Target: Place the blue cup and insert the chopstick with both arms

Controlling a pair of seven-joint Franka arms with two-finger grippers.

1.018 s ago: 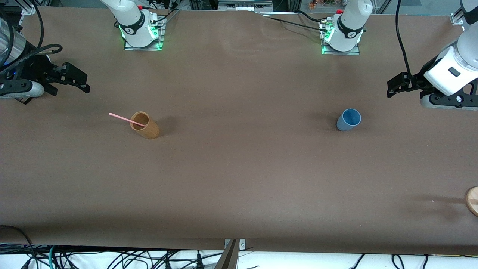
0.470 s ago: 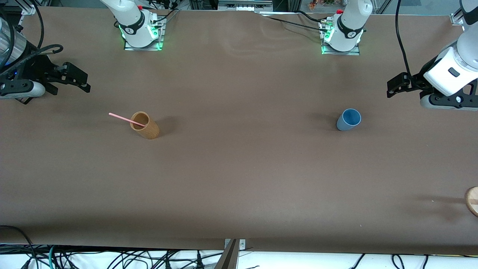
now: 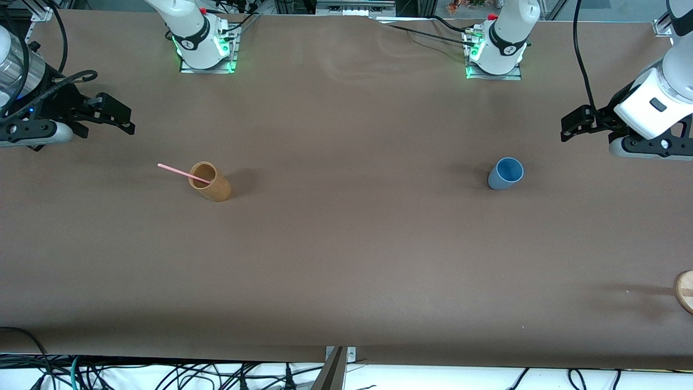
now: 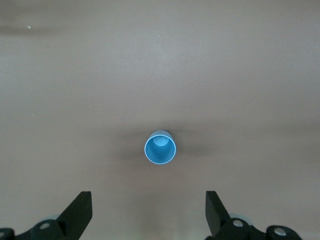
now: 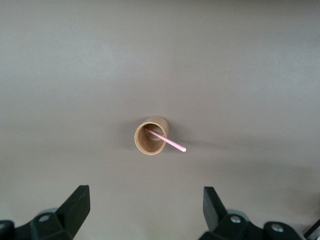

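Note:
The blue cup [image 3: 505, 173] stands upright on the brown table toward the left arm's end; it also shows in the left wrist view [image 4: 160, 148], empty. The pink chopstick [image 3: 184, 174] leans in a tan wooden cup [image 3: 210, 182] toward the right arm's end, its upper end sticking out; both show in the right wrist view, chopstick [image 5: 168, 141] and wooden cup [image 5: 150, 135]. My left gripper [image 3: 566, 127] is open and empty, high over the table's end, apart from the blue cup. My right gripper [image 3: 128, 122] is open and empty, high over the other end, apart from the wooden cup.
A round wooden piece [image 3: 685, 291] lies at the table's edge at the left arm's end, nearer the front camera. The arm bases [image 3: 203, 46] [image 3: 495, 51] stand along the table's back edge. Cables hang along the front edge.
My right gripper has shifted slightly toward the table's middle. The left gripper, the cups and the chopstick have not moved.

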